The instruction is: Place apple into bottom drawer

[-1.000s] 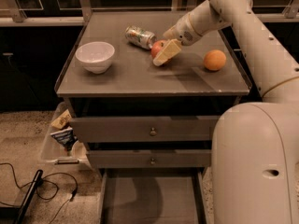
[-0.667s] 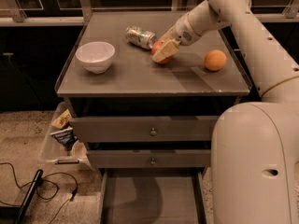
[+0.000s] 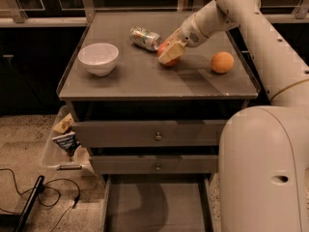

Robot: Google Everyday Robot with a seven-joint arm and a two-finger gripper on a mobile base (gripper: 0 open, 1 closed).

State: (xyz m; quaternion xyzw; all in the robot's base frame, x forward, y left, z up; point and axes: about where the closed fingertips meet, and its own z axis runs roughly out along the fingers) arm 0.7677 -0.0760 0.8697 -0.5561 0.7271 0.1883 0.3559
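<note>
Robot body point(image 3: 263, 173), white, fills the lower right, in front of the cabinet's right side; its arm point(image 3: 273, 47) rises along the tabletop's right edge and bends back over the far right corner toward the middle.

Grey tabletop point(image 3: 145, 83): flat, thin raised rim, seen from the front and above.

Bottom drawer point(image 3: 154, 208): pulled out below the front edge; grey floor and thin side walls visible; nothing seen lying in it.

Two upper drawers point(image 3: 120, 132), pushed in, stacked under the front edge; each has a small round knob point(image 3: 158, 136) at centre.

Clear bin point(image 3: 50, 151) on the floor below the front left corner; packets inside, kind unreadable; dark cable point(image 3: 29, 197) on the floor beside it.

White bowl point(image 3: 98, 58): upright, near the left edge, about midway between front and far edges.

Can point(image 3: 145, 37): on its side, close to the far edge, near centre; just left of the apple, contact unclear.

Orange fruit point(image 3: 222, 62): near the right edge, well apart from the apple.

Apple point(image 3: 163, 50): red, resting on the tabletop right of centre, nearer the far edge than the front; mostly covered.

End effector point(image 3: 170, 56): at the apple, its pale tip across the apple's front face; whether it is clamped or slack, cannot tell.
</note>
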